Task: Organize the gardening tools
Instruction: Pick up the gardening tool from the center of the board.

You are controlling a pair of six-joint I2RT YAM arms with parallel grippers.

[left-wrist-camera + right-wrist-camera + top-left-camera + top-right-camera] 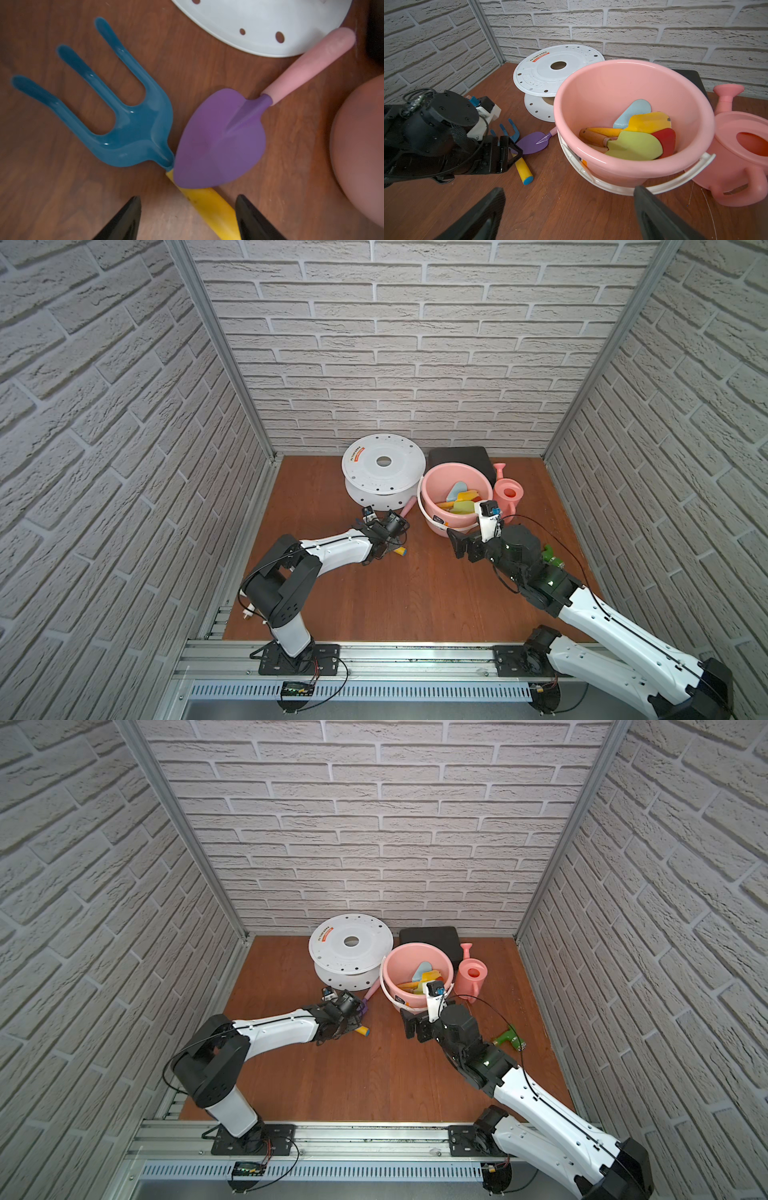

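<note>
Your left gripper [186, 198] hung low over the table [415, 593]. Its jaws were parted and set either side of the yellow handle [209, 209] of the blue fork [133, 133]. Bare wood showed between one finger [124, 218] and the handle, so the grip had not closed on it. On the other side I could not tell whether the finger touched the handle.

The fork lay flat on the wood, its three prongs pointing away from the gripper. The purple trowel [218, 141] lay just beside it. Its blade tip overlapped the spot where the fork's head meets its handle. Its pink grip ran off toward the white spool [270, 25] and ended just at the spool's lower rim.

Your right gripper [569, 190] was spread wide with nothing between its fingers, held above the table in front of the pink bucket [591, 89].

Inside the bucket you had:
- a green spade [635, 145] lying on top;
- a yellow scoop [648, 122] behind it;
- a pale-blue trowel [633, 112] leaning toward the far wall;
- a red blade [666, 141] tucked under the spade's edge.

Their handles lay together toward the spool side of the bucket.

The pink watering can [726, 166] stood upright just beside the bucket, on the side away from the spool, with its spout toward the back wall. A black box [461, 456] sat behind the bucket against that wall. In a top view a green fitting [509, 1038] lay on the wood, well apart from the bucket, on the watering can's side of the table.
</note>
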